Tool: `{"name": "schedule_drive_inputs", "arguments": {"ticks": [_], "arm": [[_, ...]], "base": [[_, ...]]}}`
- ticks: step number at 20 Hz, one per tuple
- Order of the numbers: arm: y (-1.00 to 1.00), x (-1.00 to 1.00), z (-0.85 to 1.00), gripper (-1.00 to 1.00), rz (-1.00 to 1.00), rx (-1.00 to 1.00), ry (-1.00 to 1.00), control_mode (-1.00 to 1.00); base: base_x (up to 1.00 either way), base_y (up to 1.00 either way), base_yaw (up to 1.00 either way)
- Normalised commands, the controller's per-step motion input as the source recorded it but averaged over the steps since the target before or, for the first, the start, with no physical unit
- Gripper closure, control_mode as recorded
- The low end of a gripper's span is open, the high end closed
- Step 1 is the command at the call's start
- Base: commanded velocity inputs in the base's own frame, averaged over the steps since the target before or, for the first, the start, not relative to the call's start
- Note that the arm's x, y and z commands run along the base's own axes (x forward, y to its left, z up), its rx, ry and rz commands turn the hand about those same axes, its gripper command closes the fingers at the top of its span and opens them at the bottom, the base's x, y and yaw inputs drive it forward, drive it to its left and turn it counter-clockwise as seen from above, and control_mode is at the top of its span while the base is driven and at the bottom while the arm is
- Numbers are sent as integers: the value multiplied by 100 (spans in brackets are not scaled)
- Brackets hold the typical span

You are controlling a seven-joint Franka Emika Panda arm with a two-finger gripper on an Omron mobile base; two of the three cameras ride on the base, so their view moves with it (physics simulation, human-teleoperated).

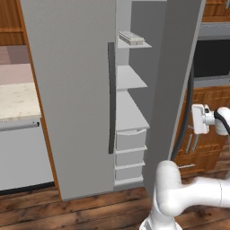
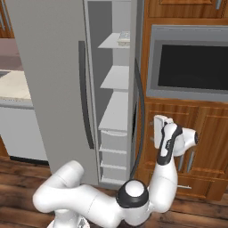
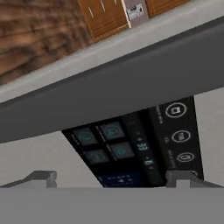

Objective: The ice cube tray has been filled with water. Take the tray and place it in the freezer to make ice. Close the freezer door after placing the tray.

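The ice cube tray [image 1: 131, 37] [image 2: 124, 38] lies on the top white shelf inside the freezer [image 1: 130, 103] [image 2: 116, 102], with nothing touching it. The freezer door [image 1: 168, 90] [image 2: 138, 67] stands swung out towards me, seen almost edge-on. My gripper [image 1: 197, 119] [image 2: 156, 129] [image 3: 111, 177] is at mid height on the door's outer side, far below and to the right of the tray. It is open and empty. In the hand view its fingertips [image 3: 41, 177] point at the black dispenser panel [image 3: 131, 148], with the door's dark handle [image 3: 109, 94] partly in front of it.
The wider grey fridge door [image 1: 67, 90] [image 2: 49, 67] is closed on the left. A built-in oven [image 2: 191, 67] and wooden cabinets [image 2: 200, 133] stand close behind the open door on the right. A grey dishwasher [image 1: 18, 152] under a pale counter [image 1: 15, 101] sits at the left.
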Motion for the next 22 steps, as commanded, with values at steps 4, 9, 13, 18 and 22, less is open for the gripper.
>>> {"name": "schedule_drive_inputs", "arguments": {"ticks": [4,9,13,18,22], "arm": [[0,25,-14,-100,0,4,1,-100],[12,15,-15,-100,2,1,0,-100],[32,1,-16,-100,5,0,0,-100],[36,3,-17,-100,5,0,0,-100],[35,11,-14,-100,6,0,0,-100]], "base": [[0,0,0],[0,0,0],[0,0,0],[0,0,0],[0,0,0]]}}
